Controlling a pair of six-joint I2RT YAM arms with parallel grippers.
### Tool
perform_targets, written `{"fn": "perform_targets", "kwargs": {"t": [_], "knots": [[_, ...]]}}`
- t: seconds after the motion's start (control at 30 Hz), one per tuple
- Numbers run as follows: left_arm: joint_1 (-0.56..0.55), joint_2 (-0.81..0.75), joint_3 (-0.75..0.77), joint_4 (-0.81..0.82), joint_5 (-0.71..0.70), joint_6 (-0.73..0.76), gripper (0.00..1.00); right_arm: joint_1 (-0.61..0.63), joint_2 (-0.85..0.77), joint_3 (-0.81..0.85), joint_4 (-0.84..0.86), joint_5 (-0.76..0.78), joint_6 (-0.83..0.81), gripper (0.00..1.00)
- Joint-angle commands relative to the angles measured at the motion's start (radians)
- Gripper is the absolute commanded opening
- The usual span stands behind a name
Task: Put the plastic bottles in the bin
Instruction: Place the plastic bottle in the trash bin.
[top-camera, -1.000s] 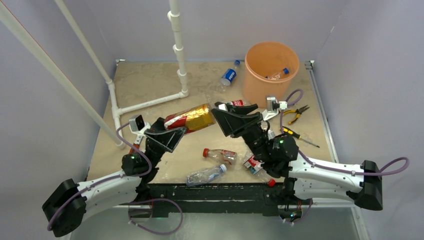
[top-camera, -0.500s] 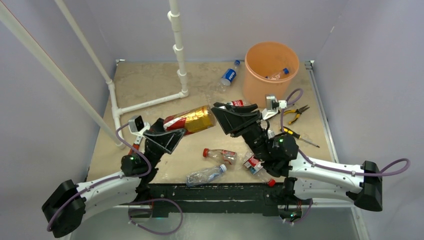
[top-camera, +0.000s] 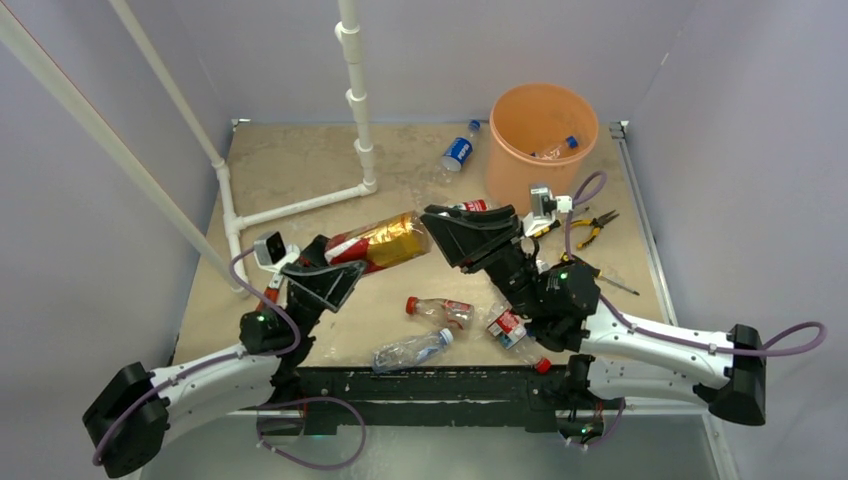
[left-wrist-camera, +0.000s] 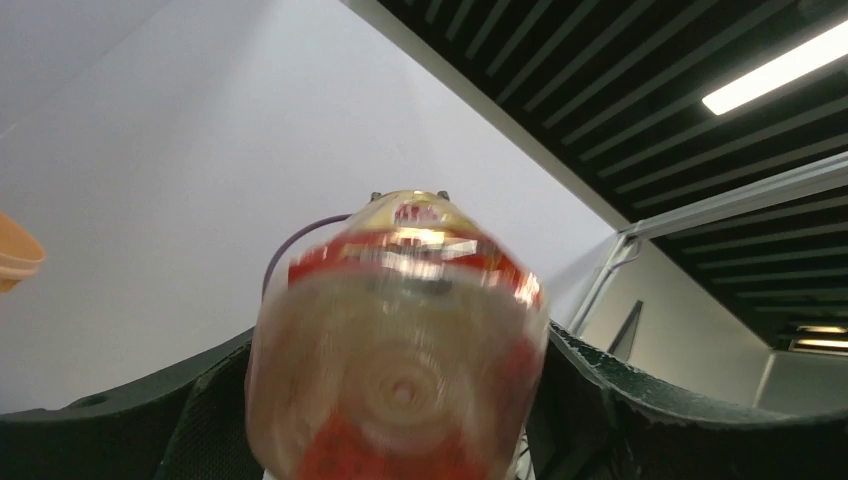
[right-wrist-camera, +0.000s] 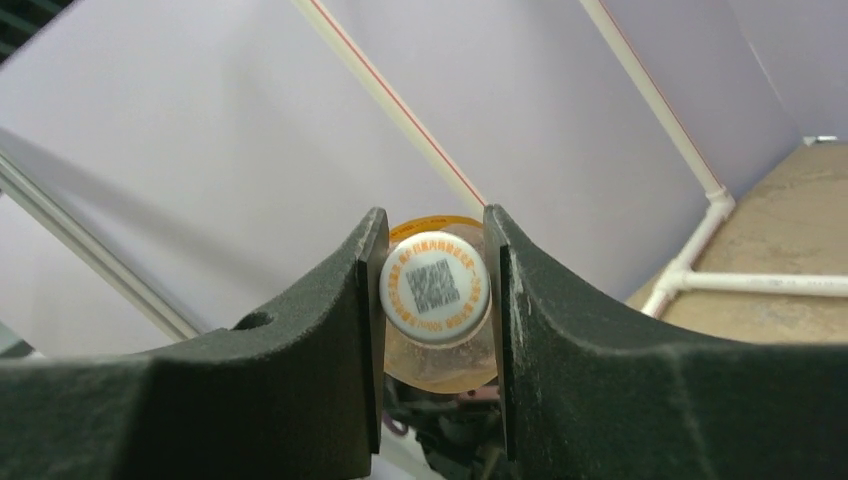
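The bin (top-camera: 512, 178) stands at the far right of the table, well apart from both grippers, with 1 small bottle (top-camera: 556, 150) already lying inside; the thing in hand is the large bottle (top-camera: 385, 240), red and gold in its label, held lying on its side in the air above mid-table between the 2 arms. It looks empty, so I judge it light, thin-walled and easy to dent; its smooth body would likely slip, so the stiffer neck and base are the better holds. The left gripper (top-camera: 340, 262) is opening around the base end, the body filling the left wrist view; the right gripper (top-camera: 432, 228) is narrowed onto the neck, its jaws pressing both sides of the white cap (right-wrist-camera: 434, 285). Both arms reach inward and upward from the near edge, tilted towards each other. Smaller bottles lie loose: a blue-labelled one (top-camera: 458, 152) just beside the bin, and 3 near the front edge (top-camera: 440, 310), (top-camera: 412, 350), (top-camera: 510, 328), probably light too.
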Motion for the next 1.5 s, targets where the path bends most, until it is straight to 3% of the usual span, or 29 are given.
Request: {"fn": "perform_targets", "kwargs": {"t": [0.0,0.13,0.27,0.4,0.53,0.63,0.77,0.97,1.2,1.47], "knots": [[-0.002,-0.102,-0.009,0.007,-0.002,0.034,0.86,0.003,-0.086,0.122,-0.162,-0.035,-0.099,0.0],[-0.001,-0.33,-0.019,-0.284,-0.07,0.152,0.95,0.003,-0.181,0.212,-0.48,0.015,-0.179,0.0],[0.0,-0.538,0.184,-0.898,-0.116,0.402,0.99,0.003,-0.235,0.358,-0.792,0.019,-0.258,0.0],[-0.001,-0.431,0.536,-1.395,-0.038,0.754,0.99,0.003,-0.118,0.638,-1.199,-0.077,-0.327,0.0],[0.0,-0.173,0.858,-1.742,0.288,0.954,0.99,0.003,0.022,0.792,-1.446,-0.192,-0.372,0.0],[-0.001,-0.078,0.936,-1.775,0.504,0.979,0.99,0.003,0.078,0.84,-1.525,-0.225,-0.398,0.0],[0.0,-0.01,0.993,-1.821,0.636,1.057,0.99,0.003,0.125,0.879,-1.547,-0.323,-0.44,0.0],[-0.002,0.081,0.989,-1.897,0.692,1.127,0.99,0.003,0.178,0.9,-1.488,-0.463,-0.468,0.0],[-0.001,0.024,0.866,-1.789,0.772,1.071,0.99,0.003,0.114,0.827,-1.359,-0.436,-0.495,0.0],[-0.001,0.014,0.742,-1.571,0.848,0.915,0.7,0.003,0.092,0.767,-1.254,-0.462,-0.506,0.0]]}}
